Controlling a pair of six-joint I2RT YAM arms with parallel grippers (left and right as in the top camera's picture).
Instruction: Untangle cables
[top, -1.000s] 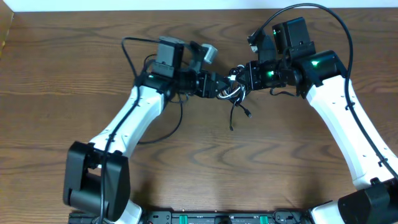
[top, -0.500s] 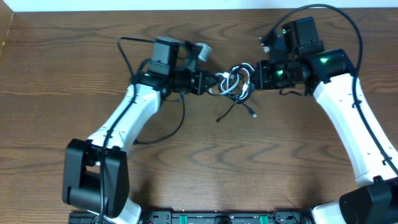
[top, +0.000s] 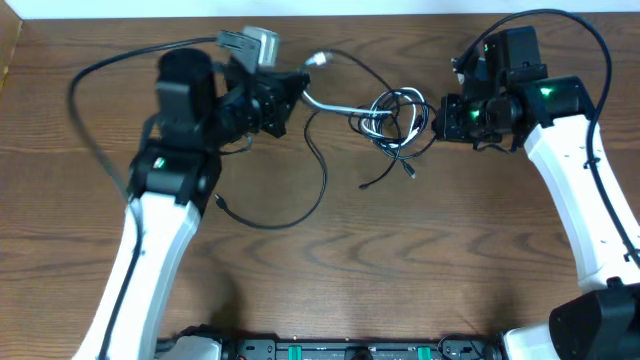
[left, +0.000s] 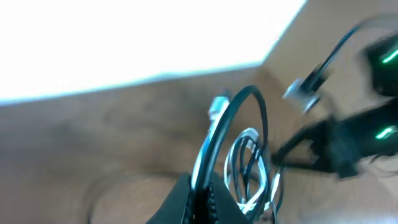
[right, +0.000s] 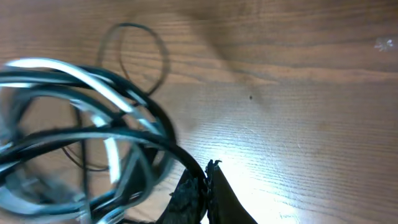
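The cables form a knot (top: 390, 115) of black and white loops between my two grippers. My left gripper (top: 297, 95) is shut on the white cable (top: 335, 105), which runs taut from it to the knot. In the left wrist view a black strand (left: 249, 93) lies beside the white one in the left gripper (left: 202, 202). The white plug (top: 320, 58) sticks up just past it. My right gripper (top: 437, 118) is shut on a black cable (right: 168, 149) at the knot's right side, seen close in the right wrist view at the right gripper (right: 206, 186). A long black cable (top: 322, 185) trails toward the front.
Two loose plug ends (top: 411, 172) hang below the knot above the wooden table (top: 480, 260). The table's far edge (top: 330, 14) runs just behind both grippers. The left arm's own thick black wire (top: 95, 75) loops out to the far left.
My left gripper has shut on the white cable and swung left, drawing it out of the knot. The right gripper has shifted right with its black cable, so the knot is stretched wider.
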